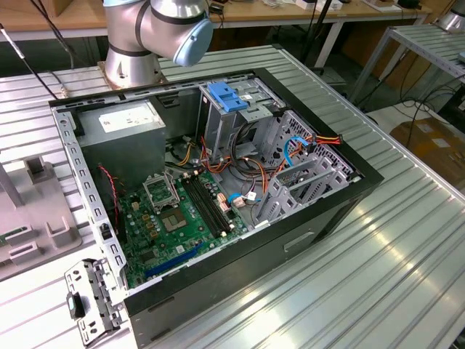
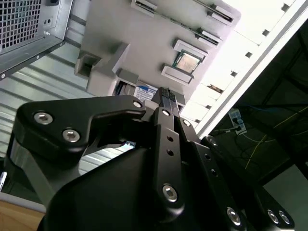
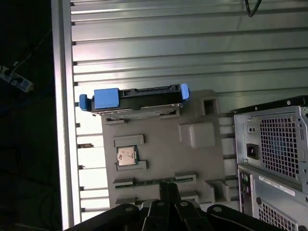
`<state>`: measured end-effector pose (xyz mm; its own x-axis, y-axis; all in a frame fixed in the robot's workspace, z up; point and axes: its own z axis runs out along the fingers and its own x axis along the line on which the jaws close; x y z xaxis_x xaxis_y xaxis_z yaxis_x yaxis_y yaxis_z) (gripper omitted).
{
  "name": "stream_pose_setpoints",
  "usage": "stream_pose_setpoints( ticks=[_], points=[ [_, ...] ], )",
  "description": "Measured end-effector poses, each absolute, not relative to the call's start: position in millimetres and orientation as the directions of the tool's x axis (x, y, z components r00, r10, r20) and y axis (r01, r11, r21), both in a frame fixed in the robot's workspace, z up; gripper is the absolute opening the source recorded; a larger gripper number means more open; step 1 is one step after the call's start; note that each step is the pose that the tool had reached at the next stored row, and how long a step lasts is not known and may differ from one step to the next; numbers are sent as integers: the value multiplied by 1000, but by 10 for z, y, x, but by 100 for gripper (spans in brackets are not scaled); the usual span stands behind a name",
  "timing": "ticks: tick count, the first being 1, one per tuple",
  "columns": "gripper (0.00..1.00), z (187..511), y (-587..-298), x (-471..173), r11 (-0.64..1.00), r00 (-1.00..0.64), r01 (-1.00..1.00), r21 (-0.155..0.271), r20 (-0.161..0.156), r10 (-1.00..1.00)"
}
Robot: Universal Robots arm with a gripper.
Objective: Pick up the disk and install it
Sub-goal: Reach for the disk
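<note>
Gripper [image 3: 166,186] clenched, empty, over grey tray [image 3: 202,159], well apart from disk [image 3: 144,93]. Disk stands on edge in slot at tray's far end, CPU [image 3: 127,155] between it & gripper. Case [image 3: 274,154] just beside tray. Your best bet, imo: spread jaws first, centre over disk, align w/ long edge, grip metal faces not blue rails, lift straight.

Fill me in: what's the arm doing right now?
Nothing picked yet. The gripper is shut and empty, hanging over the grey fixture next to the open PC case. The disk stands on edge in a slot at the fixture's far side, apart from the gripper. A chip lies in another pocket.
</note>
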<state>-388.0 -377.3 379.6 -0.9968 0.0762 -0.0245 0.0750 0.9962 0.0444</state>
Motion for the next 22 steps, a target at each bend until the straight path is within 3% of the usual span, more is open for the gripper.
stream_pose_setpoints(
  ticks=[22],
  points=[
    [11, 3537, -3676, -4019, 996, -997, 75, 44, -25, 76]
  ],
)
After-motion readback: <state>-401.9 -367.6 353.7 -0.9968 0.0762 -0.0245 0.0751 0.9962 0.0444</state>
